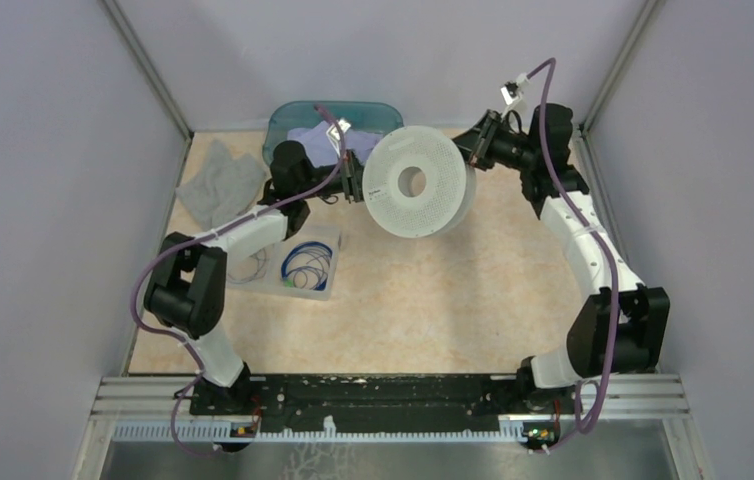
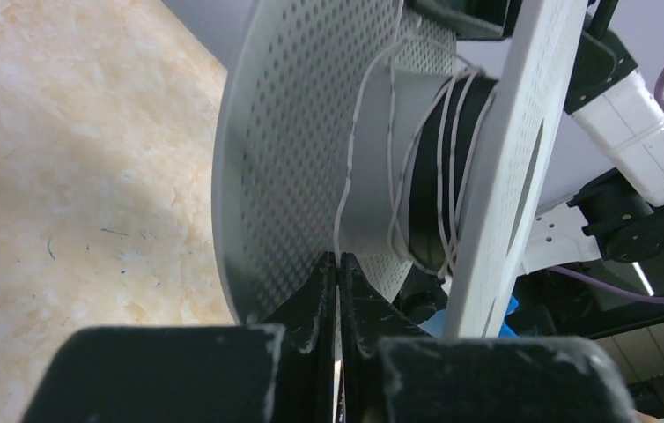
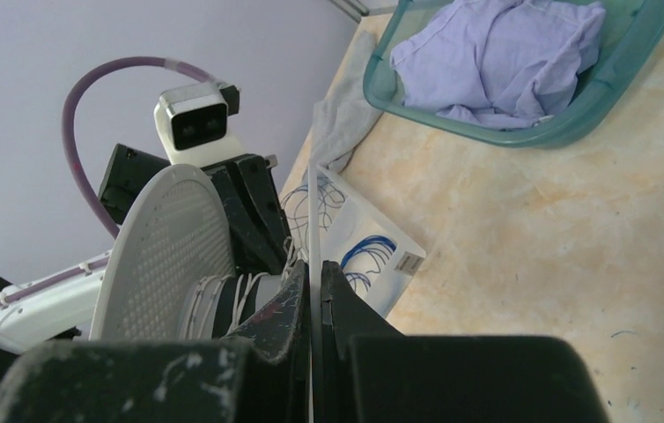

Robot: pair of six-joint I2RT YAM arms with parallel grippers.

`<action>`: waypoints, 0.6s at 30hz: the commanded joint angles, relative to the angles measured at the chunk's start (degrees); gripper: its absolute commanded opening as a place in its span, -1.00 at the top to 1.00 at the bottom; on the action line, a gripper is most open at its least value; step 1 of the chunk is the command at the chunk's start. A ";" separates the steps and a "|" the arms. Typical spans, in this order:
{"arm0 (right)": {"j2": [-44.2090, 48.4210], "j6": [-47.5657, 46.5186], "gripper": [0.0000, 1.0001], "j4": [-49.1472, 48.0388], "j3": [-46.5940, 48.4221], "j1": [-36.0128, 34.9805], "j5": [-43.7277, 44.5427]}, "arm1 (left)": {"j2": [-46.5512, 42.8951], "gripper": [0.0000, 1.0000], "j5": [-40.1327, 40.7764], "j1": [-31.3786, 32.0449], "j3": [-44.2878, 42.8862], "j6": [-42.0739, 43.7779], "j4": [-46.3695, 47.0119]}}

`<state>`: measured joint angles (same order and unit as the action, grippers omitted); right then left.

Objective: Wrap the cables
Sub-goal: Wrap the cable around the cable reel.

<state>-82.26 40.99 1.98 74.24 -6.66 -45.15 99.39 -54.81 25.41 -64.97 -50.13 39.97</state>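
Beside the spool (image 1: 418, 180), left arm (image 1: 253, 232) outstretched, left gripper (image 2: 338, 269) tight on cable (image 2: 347, 167).

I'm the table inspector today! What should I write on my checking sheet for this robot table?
Surface: beige marbled table, a few small marks.
Job's things: whitish cable partly wound on the white spool, held up between both arms; blue cables coiled in a white tray.
Clutter: grey cloth; teal basket holding a lavender cloth.
Grippers: left hand shut on the whitish cable; right hand shut on the spool's rim.
Cables: purple arm cords run along both arms.
Surroundings: pale walls on three sides.
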 commanded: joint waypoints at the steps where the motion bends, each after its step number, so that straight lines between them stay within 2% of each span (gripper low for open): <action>1: 0.84 2.84 1.00 -7.39 -1.16 -0.81 -0.36 | 1.53 0.89 -1.37 1.97 -2.17 -2.08 3.71; 8: 0.34 2.75 1.00 -6.46 1.31 0.78 -0.76 | 0.49 0.76 -3.27 3.00 -0.62 4.24 1.88; 18: 0.65 2.51 1.00 -6.15 1.80 3.70 -2.00 | -1.57 0.26 -7.06 1.53 1.69 11.30 -0.25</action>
<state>-82.28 40.40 0.45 72.42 -4.97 -51.64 99.98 -59.37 26.74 -65.01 -46.87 40.69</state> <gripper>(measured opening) 0.022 0.322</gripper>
